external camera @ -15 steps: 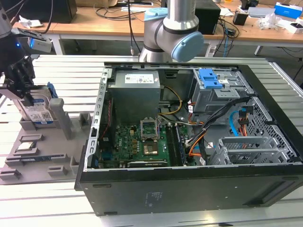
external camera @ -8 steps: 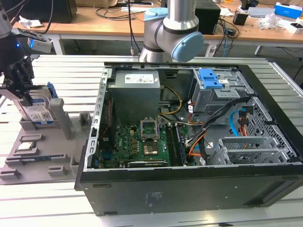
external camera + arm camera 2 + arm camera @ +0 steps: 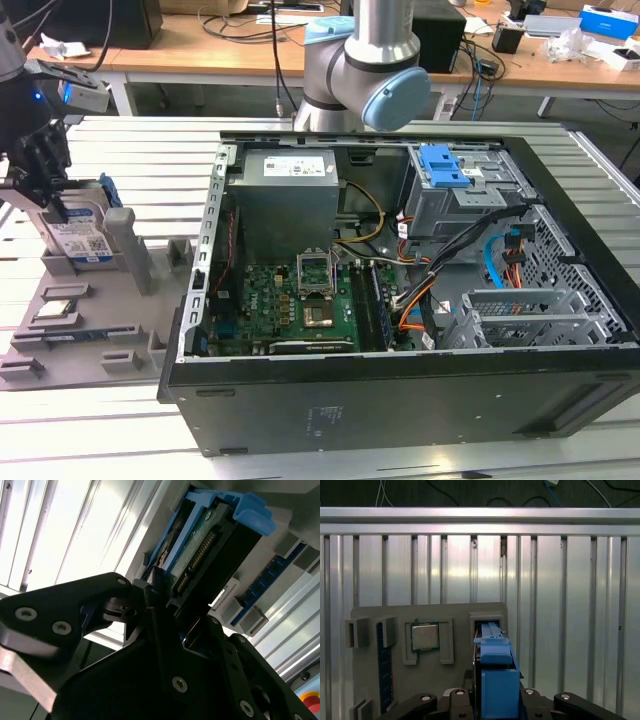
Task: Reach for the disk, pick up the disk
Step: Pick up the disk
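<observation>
One black claw (image 3: pixel 496 702) clamps one disk (image 3: pixel 82 238) between its two fingers (image 3: pixel 156 615), narrowed to the disk's width. The disk stands on edge in one grey holder (image 3: pixel 90 335) on the table (image 3: pixel 560 605), near one square chip (image 3: pixel 424 636).

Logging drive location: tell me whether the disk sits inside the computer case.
No, the disk stands upright in the grey tray outside the computer case.

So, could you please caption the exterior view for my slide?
Gripper at the upright disk on a grey tray beside the open computer.
</observation>
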